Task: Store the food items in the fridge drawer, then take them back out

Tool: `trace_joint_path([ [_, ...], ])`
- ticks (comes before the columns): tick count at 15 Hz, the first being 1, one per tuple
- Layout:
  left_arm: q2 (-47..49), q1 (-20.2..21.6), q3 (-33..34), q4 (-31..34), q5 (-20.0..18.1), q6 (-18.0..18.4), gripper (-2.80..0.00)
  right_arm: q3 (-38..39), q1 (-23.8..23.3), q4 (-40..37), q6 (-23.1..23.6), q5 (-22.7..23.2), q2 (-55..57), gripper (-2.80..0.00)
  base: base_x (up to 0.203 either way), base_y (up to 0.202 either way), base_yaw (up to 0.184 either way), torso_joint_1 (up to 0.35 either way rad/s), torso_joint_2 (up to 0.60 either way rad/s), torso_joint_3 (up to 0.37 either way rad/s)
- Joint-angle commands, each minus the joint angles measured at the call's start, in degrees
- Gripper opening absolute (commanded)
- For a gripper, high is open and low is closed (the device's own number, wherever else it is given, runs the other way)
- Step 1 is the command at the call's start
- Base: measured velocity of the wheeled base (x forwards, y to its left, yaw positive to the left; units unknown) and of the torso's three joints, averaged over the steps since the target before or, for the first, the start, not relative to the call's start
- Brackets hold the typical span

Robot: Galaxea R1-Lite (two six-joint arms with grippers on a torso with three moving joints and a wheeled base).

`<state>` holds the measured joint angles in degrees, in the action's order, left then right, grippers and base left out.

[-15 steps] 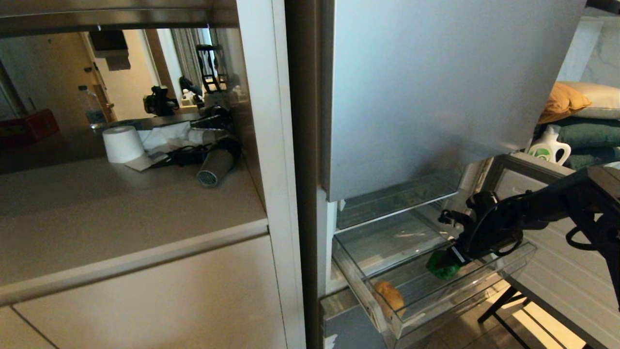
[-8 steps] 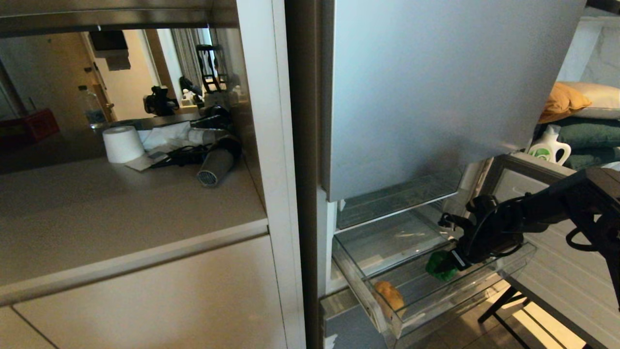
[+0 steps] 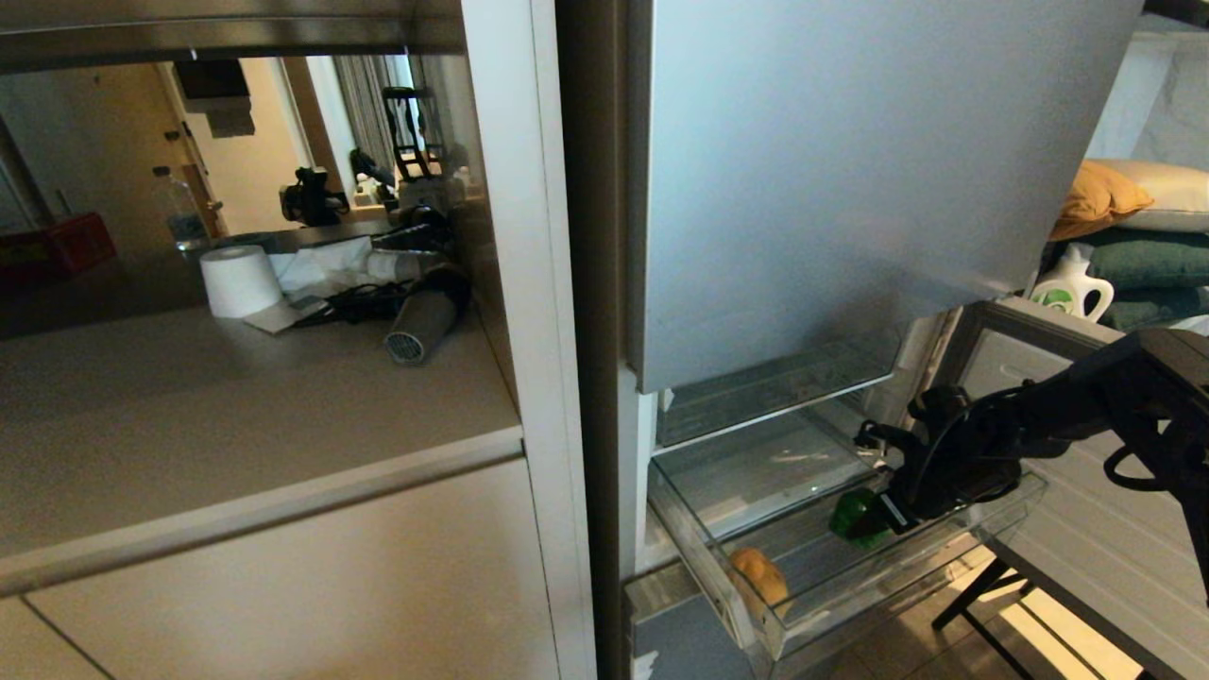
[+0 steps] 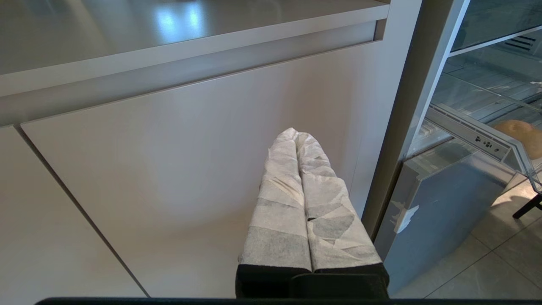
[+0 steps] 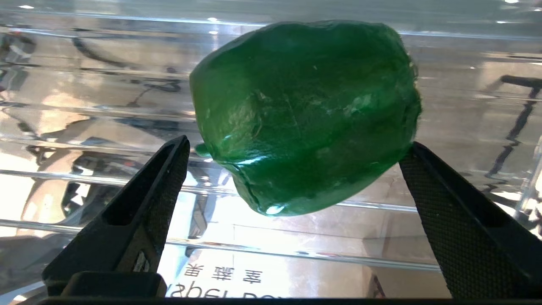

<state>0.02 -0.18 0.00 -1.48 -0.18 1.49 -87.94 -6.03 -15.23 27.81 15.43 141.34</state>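
Observation:
The clear fridge drawer [image 3: 855, 604] stands pulled out below the silver-grey fridge door. In it lie a tan potato [image 3: 758, 578] [image 4: 518, 131] at the front left corner and a glossy green bell pepper [image 3: 855, 515] [image 5: 305, 114] further right. My right gripper [image 3: 880, 515] [image 5: 299, 143] reaches into the drawer from the right. It is open wide, its black fingertips on either side of the pepper's near end, with a gap at one finger. My left gripper [image 4: 295, 133], wrapped in white tape, is shut and parked low in front of the cabinet.
The fridge's upper door [image 3: 850, 189] hangs above the drawer. A second clear shelf [image 3: 765, 392] sits just over it. The counter [image 3: 236, 416] on the left holds a paper roll [image 3: 238, 280] and a hair dryer [image 3: 420, 326]. A detergent bottle [image 3: 1072, 283] stands at far right.
The right arm has barely shifted. Its gripper stays open at the pepper, and the pepper and potato lie where they were.

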Motion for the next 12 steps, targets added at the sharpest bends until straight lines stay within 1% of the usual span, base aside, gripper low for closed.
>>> trace_joint_path([
  [1, 0.06, 0.01, 0.62, -0.02, 0.01, 0.01, -2.80, 0.14, -0.03, -0.07, 0.14, 0.48, 0.08, 0.00, 0.000, 0.000, 0.000, 0.000, 0.00, 0.000],
  [7, 0.06, 0.01, 0.62, -0.02, 0.01, 0.01, -2.80, 0.85, -0.21, 0.02, 0.14, 0.83, -0.09, 0.00, 0.000, 0.000, 0.000, 0.000, 0.00, 0.000],
  [8, 0.05, 0.01, 0.62, -0.02, 0.01, 0.01, -2.80, 0.93, -0.21, 0.02, 0.14, 0.83, -0.11, -2.80, 0.000, 0.000, 0.000, 0.000, 0.00, 0.000],
  [12, 0.06, 0.01, 0.62, -0.02, 0.01, 0.01, -2.80, 1.02, -0.47, -0.02, 0.26, 0.74, -0.35, -2.80, 0.000, 0.000, 0.000, 0.000, 0.00, 0.000],
])
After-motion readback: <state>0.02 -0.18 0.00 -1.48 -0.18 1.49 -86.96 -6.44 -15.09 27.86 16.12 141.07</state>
